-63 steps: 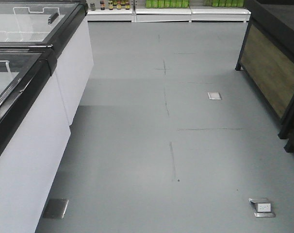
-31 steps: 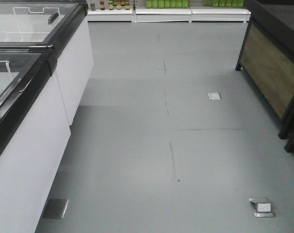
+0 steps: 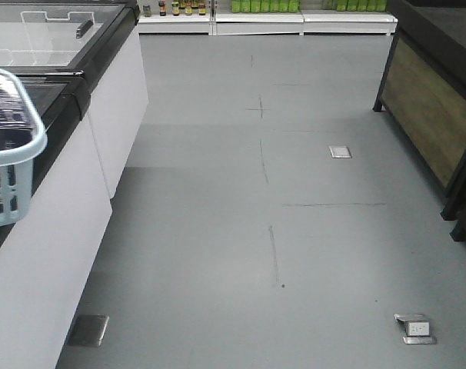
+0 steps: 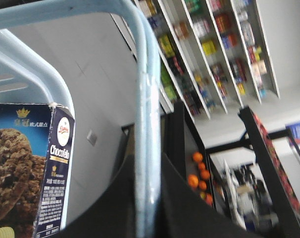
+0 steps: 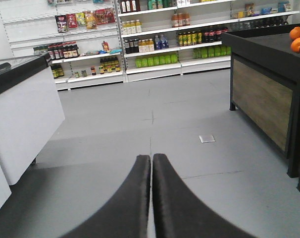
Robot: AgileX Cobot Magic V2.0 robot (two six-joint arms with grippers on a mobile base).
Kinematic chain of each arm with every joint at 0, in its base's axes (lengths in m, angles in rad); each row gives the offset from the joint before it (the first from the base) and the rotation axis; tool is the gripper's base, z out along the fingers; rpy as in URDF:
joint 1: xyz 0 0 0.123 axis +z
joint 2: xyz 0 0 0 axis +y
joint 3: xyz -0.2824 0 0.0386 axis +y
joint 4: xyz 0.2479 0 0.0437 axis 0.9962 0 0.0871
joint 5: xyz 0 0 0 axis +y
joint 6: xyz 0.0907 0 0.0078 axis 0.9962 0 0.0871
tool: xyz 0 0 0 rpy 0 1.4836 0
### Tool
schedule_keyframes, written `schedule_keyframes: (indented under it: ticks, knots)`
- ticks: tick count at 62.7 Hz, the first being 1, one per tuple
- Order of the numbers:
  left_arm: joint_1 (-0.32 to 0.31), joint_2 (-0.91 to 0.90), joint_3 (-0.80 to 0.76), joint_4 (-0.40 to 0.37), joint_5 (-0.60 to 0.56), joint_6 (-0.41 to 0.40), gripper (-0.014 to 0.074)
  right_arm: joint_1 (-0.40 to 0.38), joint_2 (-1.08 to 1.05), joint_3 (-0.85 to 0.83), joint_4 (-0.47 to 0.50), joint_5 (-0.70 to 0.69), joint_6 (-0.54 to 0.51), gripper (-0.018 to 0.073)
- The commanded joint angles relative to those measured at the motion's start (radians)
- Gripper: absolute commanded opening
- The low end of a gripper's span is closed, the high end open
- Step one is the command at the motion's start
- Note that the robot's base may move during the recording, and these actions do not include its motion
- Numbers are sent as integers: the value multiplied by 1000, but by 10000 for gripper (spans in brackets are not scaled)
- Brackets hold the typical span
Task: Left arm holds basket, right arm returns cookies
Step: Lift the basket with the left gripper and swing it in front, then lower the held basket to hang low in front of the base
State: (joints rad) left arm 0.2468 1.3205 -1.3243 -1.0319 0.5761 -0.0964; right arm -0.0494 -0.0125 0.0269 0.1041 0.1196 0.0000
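The light blue basket (image 3: 14, 157) hangs at the left edge of the front view, in front of the freezer. The dark navy Chocofello cookies box (image 4: 46, 168) stands inside it; its dark top also shows in the front view (image 3: 6, 111). My left gripper (image 4: 149, 166) is shut on the basket's looped handle (image 4: 146, 99), which runs up between the black jaws. My right gripper (image 5: 151, 158) is shut and empty, its two fingers pressed together above the grey floor. Neither arm shows in the front view.
White chest freezers with black-framed glass lids (image 3: 64, 92) line the left. A black display stand with wood panels (image 3: 433, 108) carrying oranges (image 5: 297, 39) stands on the right. Stocked shelves (image 3: 264, 19) run along the back. Metal floor sockets (image 3: 416, 328) sit in the grey floor.
The basket with the cookies box has come into the front view at the left edge; it was out of view in both earlier frames. The floor and fixtures have barely shifted.
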Motion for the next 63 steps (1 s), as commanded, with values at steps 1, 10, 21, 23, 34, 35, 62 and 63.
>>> schedule_keyframes:
  ticks: [1,10,21,23,34,35,62,63]
  knots:
    - [-80,-39,-42,-96,-5,82,-7,-4,-16,4,-1,-73,0,-9]
    - [-207,-39,-40,-91,-5,82,-7,-4,-16,4,-1,-73,0,-9]
    - [-397,-45,7,-91,-89,86,-7,-4,-16,4,-1,-73,0,-9]
    - [-429,-50,21,-91,-109,96,-7,-4,-16,4,-1,-73,0,-9]
    - [-622,-71,113,-92,-248,116,-7,-4,-16,4,-1,-73,0,-9]
    - [-645,-73,121,-92,-261,116,-7,-4,-16,4,-1,-73,0,-9]
    - [-1060,-83,339,-131,-597,61,-7,-4,-16,4,-1,-73,0,-9]
    - [-1073,-83,347,-137,-616,58,-7,-4,-16,4,-1,-73,0,-9]
